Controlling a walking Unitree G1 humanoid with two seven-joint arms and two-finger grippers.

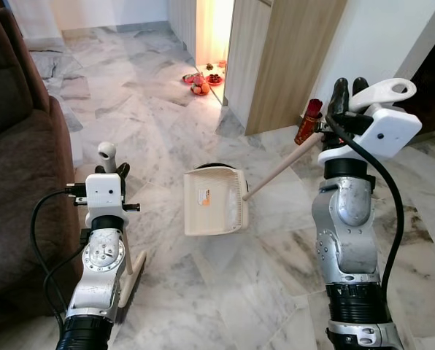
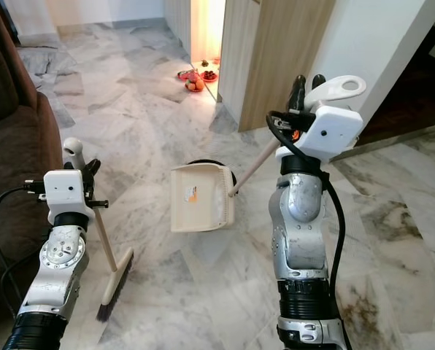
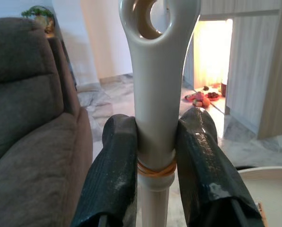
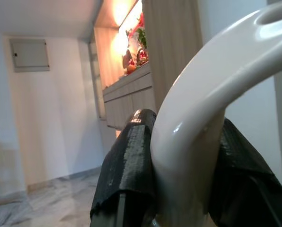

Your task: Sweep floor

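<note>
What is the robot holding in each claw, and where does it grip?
The left claw grips a broom near the top of its handle, below the hanging loop. The right claw grips the dustpan by the top of its long handle.

Orange label on dustpan: illegible.

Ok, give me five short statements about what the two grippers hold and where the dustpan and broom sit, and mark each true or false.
1. The left gripper is shut on the broom handle. True.
2. The dustpan hangs in the air. False: it rests on the marble floor.
3. The right gripper is open and holds nothing. False: it is shut on the dustpan handle.
4. The broom head touches the floor beside the left arm. True.
5. The sofa stands on the robot's right. False: it is on its left.
</note>
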